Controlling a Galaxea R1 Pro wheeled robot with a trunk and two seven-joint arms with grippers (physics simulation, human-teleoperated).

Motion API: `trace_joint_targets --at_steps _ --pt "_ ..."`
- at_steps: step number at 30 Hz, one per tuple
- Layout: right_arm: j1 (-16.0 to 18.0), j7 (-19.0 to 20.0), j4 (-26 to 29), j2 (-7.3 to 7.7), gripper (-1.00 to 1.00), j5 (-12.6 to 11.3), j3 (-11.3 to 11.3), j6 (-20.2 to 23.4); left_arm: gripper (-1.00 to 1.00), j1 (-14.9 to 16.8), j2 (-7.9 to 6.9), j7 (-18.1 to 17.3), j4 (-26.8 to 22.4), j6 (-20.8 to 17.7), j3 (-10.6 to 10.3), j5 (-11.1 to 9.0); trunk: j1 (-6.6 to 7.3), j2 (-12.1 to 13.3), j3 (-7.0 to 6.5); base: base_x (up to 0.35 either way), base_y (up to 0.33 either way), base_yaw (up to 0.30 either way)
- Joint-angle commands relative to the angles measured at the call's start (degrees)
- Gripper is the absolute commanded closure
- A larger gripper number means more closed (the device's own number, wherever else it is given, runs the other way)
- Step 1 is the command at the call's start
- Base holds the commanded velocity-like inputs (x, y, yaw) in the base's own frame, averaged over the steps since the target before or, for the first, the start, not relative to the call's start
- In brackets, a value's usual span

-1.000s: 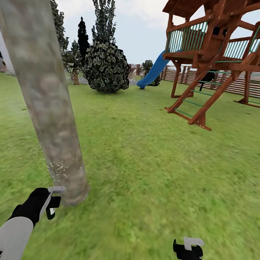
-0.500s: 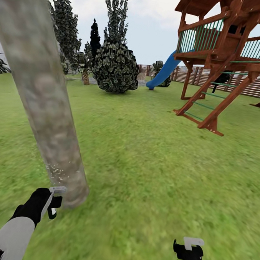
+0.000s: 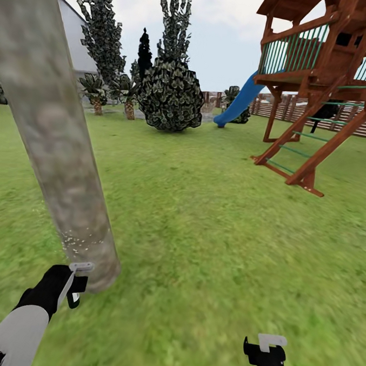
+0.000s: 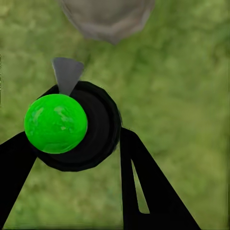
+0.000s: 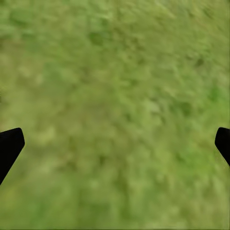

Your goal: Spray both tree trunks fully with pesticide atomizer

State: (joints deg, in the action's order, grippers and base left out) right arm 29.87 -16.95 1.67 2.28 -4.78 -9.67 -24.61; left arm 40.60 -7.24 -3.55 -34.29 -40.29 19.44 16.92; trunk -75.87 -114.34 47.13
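Observation:
A thick tan-grey tree trunk (image 3: 60, 159) leans up the left of the head view, and white pesticide specks (image 3: 79, 241) dot its lower part. My left gripper (image 3: 73, 284) sits right beside the trunk's base, shut on the pesticide atomizer (image 3: 74, 296). In the left wrist view the atomizer (image 4: 57, 122) is a black round body with a bright green top, held in the left gripper (image 4: 81, 132). Its grey nozzle (image 4: 66, 74) points toward the trunk's foot (image 4: 108, 17). My right gripper (image 3: 268, 345) hangs open over bare grass, fingertips (image 5: 9, 143) wide apart.
A wooden play tower (image 3: 325, 78) with a blue slide (image 3: 239, 102) stands at the right, a slatted fence (image 3: 360, 123) behind it. Far back are a round dark bush (image 3: 171, 95), narrow dark trees (image 3: 103, 32), small palms (image 3: 96, 91) and a grey building (image 3: 75, 41). Lawn (image 3: 212, 233) lies between.
The background has shifted to the right, so the camera has turned left and a grey building has come into view. Both arms keep the same pose in the picture.

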Motion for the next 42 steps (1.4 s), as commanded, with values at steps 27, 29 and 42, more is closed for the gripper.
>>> trace_joint_targets --at_steps 27,29,42 --pt "0.01 -0.1 0.0 -0.03 -1.0 -0.5 -0.49 -0.15 1.0 0.02 0.02 -0.32 -0.08 -0.23 -0.07 0.59 0.01 -0.02 0.05 0.122 -0.273 0.188" --pt "0.01 -0.1 0.0 -0.04 -1.0 -0.5 -0.48 -0.14 1.0 0.04 0.03 -0.32 -0.08 -0.23 -0.1 0.6 0.01 -0.02 0.05 0.141 -0.272 0.273" --pt "0.01 -0.1 0.0 0.01 -1.0 -0.5 -0.46 -0.13 1.0 0.04 -0.05 -0.34 -0.16 -0.23 0.25 0.66 0.01 -0.02 0.05 0.139 -0.272 0.078"
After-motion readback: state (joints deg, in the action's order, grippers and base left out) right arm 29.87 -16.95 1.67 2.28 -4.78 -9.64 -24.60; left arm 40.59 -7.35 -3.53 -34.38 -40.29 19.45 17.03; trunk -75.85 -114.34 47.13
